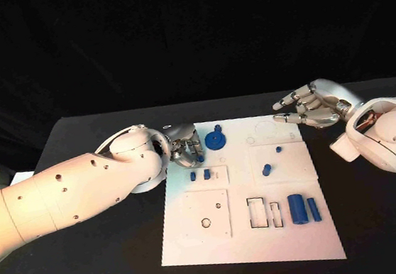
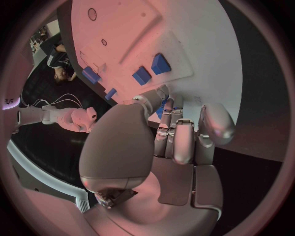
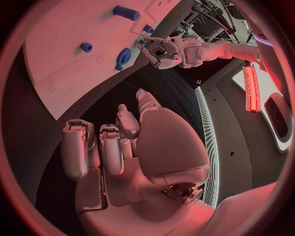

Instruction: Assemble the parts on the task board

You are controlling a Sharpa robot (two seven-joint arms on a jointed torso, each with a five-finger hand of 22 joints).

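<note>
**Left hand at the board's far left corner, right hand clear of it**

The left hand (image 1: pixel 184 151) is seen at the far left corner of the task board (image 1: pixel 240 245), fingers curled beside a blue gear (image 1: pixel 216 139); whether anything is pinched cannot be told. The right hand (image 1: pixel 313 106) is held off the board's far right corner, fingers apart and holding nothing. Small blue parts (image 1: pixel 200 175) and a large blue cylinder (image 1: pixel 298 208) are found lying on the board.
</note>
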